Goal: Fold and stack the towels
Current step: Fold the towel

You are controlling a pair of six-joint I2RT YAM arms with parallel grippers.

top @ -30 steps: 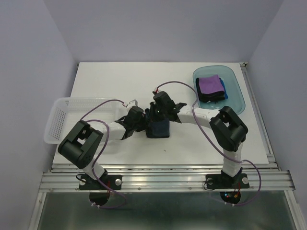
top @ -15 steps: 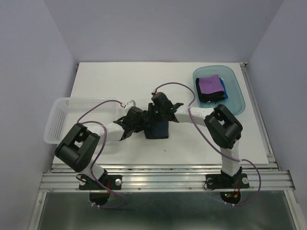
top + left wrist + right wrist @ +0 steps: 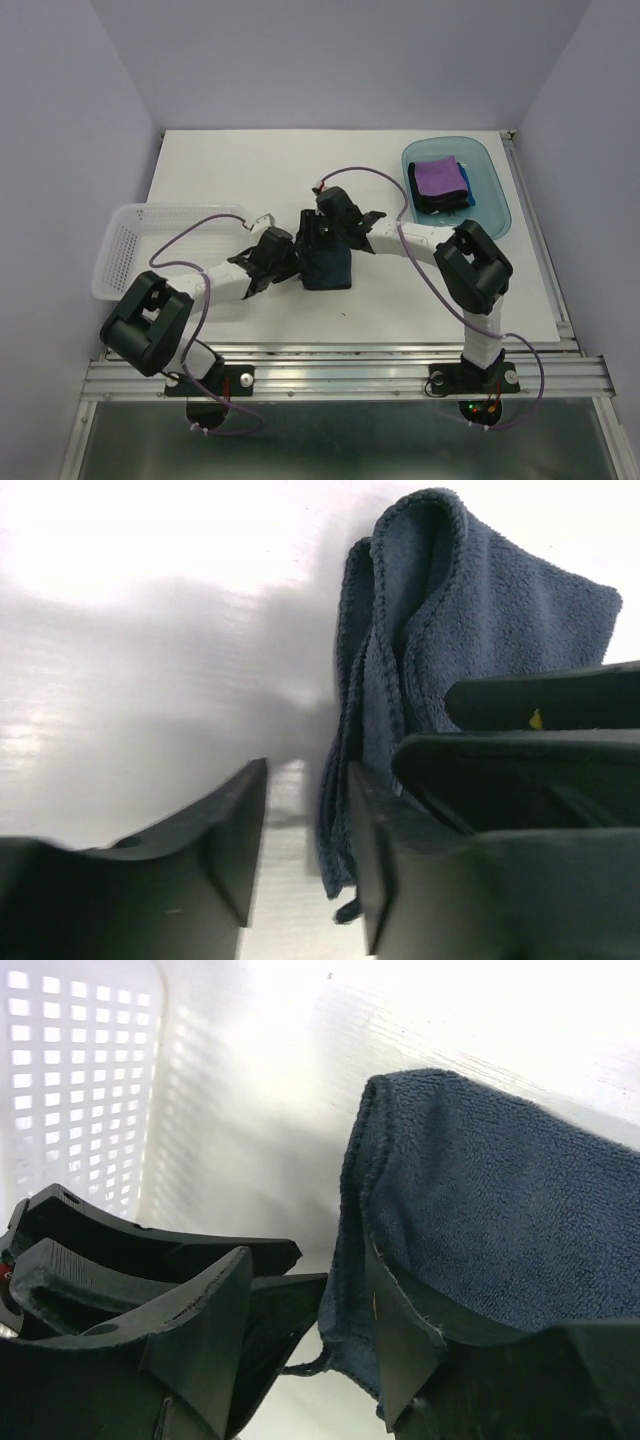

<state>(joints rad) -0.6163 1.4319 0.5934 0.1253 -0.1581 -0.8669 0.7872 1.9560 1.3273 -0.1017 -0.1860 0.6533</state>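
Inward — arms [image 3: 222,281] flank navy towel [image 3: 328,270].

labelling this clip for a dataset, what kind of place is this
Most likely a lab robot cell, not a home: two robot arms bolted to an aluminium rail, a white table boxed in by plain walls, with a teal tray and mesh basket as props.

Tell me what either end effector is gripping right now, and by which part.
Nothing is held. The left end effector and right end effector stand open at the edge of the navy towel, which rests on the table.
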